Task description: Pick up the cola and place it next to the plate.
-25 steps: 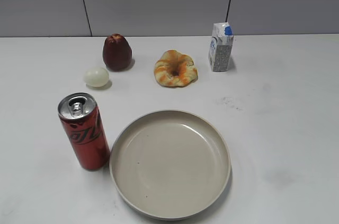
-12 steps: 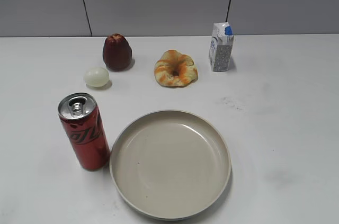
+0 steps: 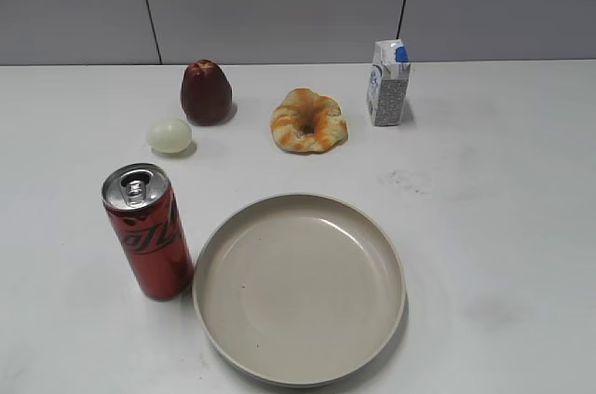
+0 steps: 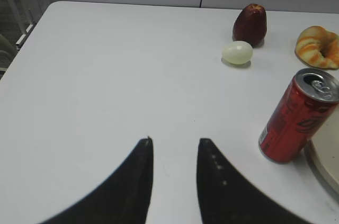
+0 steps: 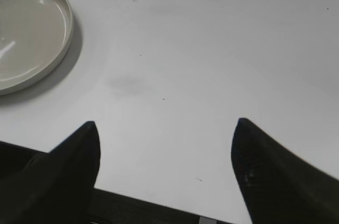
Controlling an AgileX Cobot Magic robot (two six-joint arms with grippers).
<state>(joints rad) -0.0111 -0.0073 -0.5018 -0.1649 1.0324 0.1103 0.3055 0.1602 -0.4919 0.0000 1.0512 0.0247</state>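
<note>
On the near left of the table [image 3: 503, 180] the cola [image 3: 149, 231] stands upright, its base just beside the left rim of the plate [image 3: 300, 287] (so close that from the exterior view you cannot tell whether they touch). Judged from that, the placing looks done, and your step in hand is to finish cleanly.

Your left gripper [image 4: 174, 147] hangs over bare table well to the left of the can, its 2 fingers only a narrow gap apart and holding nothing. Your right gripper [image 5: 165, 128] is spread wide, also empty, over bare table to the right of the plate.

If you judge the can needs no correction, leave it alone; a tall slim can tips easily, and a nudge would knock it against the rim. If you do re-grip, widen the left fingers first, since the present gap looks too narrow for the can, and come in from its open left side, low on the body. Keep clear of the egg [image 3: 169, 135] and apple [image 3: 206, 92] behind it.
</note>
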